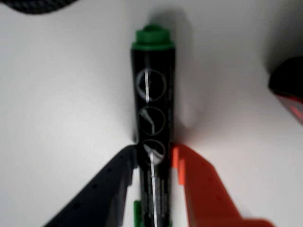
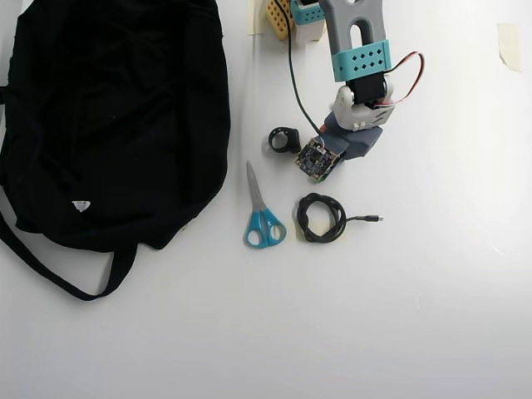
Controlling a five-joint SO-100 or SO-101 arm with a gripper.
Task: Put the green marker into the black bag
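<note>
In the wrist view the green marker (image 1: 152,104) runs up the middle: a black barrel with white print and a green end at the top. My gripper (image 1: 154,153) is shut on its barrel, the black finger (image 1: 111,184) pressing from the left and the orange finger (image 1: 199,184) from the right. The overhead view shows my arm (image 2: 359,62) reaching down from the top edge, and its wrist hides both the marker and the jaws. The black bag (image 2: 108,116) lies at the far left of that view, well apart from the arm, with a small white label (image 2: 80,205).
Blue-handled scissors (image 2: 262,216) and a coiled black cable (image 2: 320,218) lie just below the wrist. A small black ring (image 2: 284,140) sits to its left. A bag strap (image 2: 50,270) loops out at lower left. A dark, red-edged object (image 1: 289,90) shows at the wrist view's right edge.
</note>
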